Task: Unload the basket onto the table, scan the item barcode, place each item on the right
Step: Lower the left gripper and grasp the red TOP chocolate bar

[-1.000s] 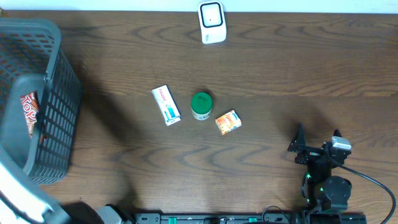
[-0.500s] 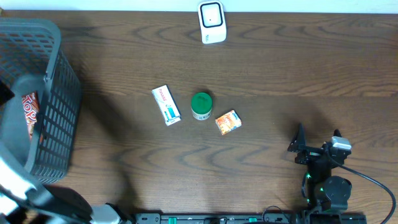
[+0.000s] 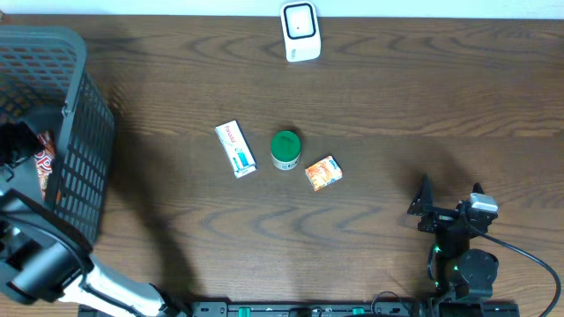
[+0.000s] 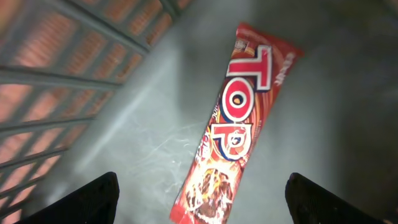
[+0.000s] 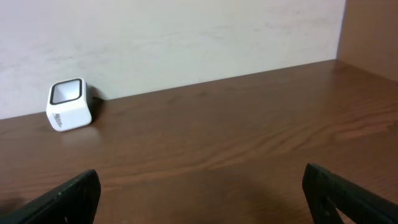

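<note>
At far left the left gripper [image 4: 205,202] hangs down inside the basket [image 3: 84,176], spread wide and empty, right over the red snack bar [image 4: 239,124] lying flat on its floor, likely the next item to pick up. The scanner [image 3: 300,32] waits upper centre; lower right, the right gripper [image 5: 199,193] is held raised, wide open, facing it.

The table [image 3: 397,106] is lit evenly and softly from above, broad soft shadows are cast to the right of the basket [image 3: 84,150], whose mesh wall is smeared by blur in the left wrist view, where a dull sheen is seen around the slightly soft wrapper [image 4: 239,124].
</note>
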